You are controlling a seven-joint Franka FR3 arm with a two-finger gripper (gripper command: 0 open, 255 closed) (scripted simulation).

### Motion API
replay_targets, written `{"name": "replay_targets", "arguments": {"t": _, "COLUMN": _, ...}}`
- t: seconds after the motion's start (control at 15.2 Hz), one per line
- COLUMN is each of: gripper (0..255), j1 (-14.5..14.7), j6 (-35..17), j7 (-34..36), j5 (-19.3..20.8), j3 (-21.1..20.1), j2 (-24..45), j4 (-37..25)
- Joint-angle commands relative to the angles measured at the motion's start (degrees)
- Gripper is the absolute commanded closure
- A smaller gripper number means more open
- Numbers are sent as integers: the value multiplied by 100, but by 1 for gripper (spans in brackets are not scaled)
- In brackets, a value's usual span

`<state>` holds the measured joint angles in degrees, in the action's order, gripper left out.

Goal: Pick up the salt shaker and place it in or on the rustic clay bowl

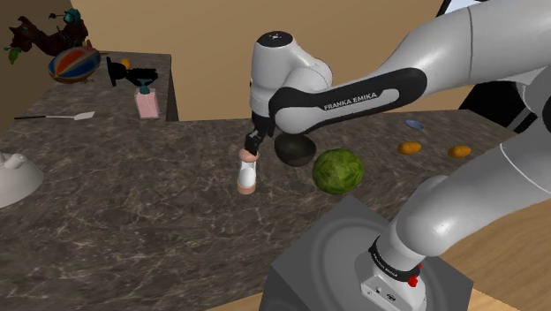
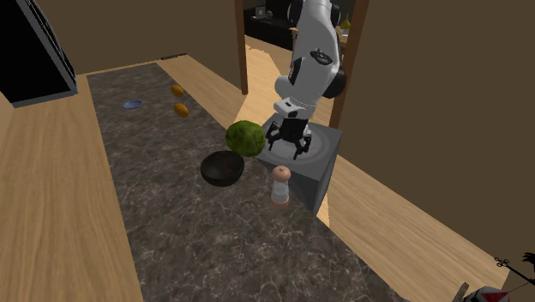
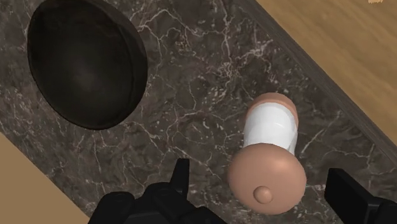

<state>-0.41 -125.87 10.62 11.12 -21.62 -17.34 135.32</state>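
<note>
The salt shaker stands upright on the dark marble counter; it has a white body with a tan cap and a tan base. My black gripper hangs just above it, open. In the wrist view the shaker's round cap sits between the two fingers, closer to the other finger, and neither touches it. The bowl is dark and round, with nothing in it. It rests on the counter a short way beside the shaker.
A green melon lies beside the bowl, near the stand. Two orange fruits and a small blue dish lie farther along the counter. At the shoulder view's left are a pink soap bottle, a spatula and a white bowl.
</note>
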Motion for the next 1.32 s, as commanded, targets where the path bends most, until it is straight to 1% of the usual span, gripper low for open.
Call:
{"name": "replay_targets", "arguments": {"t": 0.0, "gripper": 0, "j1": -56, "j6": -216, "j7": 309, "j5": 260, "j3": -184, "j2": 427, "j4": -153}}
{"name": "replay_targets", "arguments": {"t": 0.07, "gripper": 0, "j1": -80, "j6": -296, "j7": 479, "j5": 416, "j3": -273, "j2": 656, "j4": -254}}
{"name": "replay_targets", "arguments": {"t": 0.13, "gripper": 0, "j1": -78, "j6": -306, "j7": 504, "j5": 440, "j3": -280, "j2": 688, "j4": -269}}
{"name": "replay_targets", "arguments": {"t": 0.59, "gripper": 0, "j1": -198, "j6": -841, "j7": 738, "j5": 792, "j3": -269, "j2": 1086, "j4": -76}}
{"name": "replay_targets", "arguments": {"t": 1.12, "gripper": 0, "j1": -197, "j6": -840, "j7": 738, "j5": 792, "j3": -268, "j2": 1086, "j4": -77}}
{"name": "replay_targets", "arguments": {"t": 1.19, "gripper": 255, "j1": -197, "j6": -840, "j7": 738, "j5": 792, "j3": -268, "j2": 1086, "j4": -77}}
{"name": "replay_targets", "arguments": {"t": 1.25, "gripper": 255, "j1": -197, "j6": -840, "j7": 738, "j5": 792, "j3": -268, "j2": 1086, "j4": -77}}
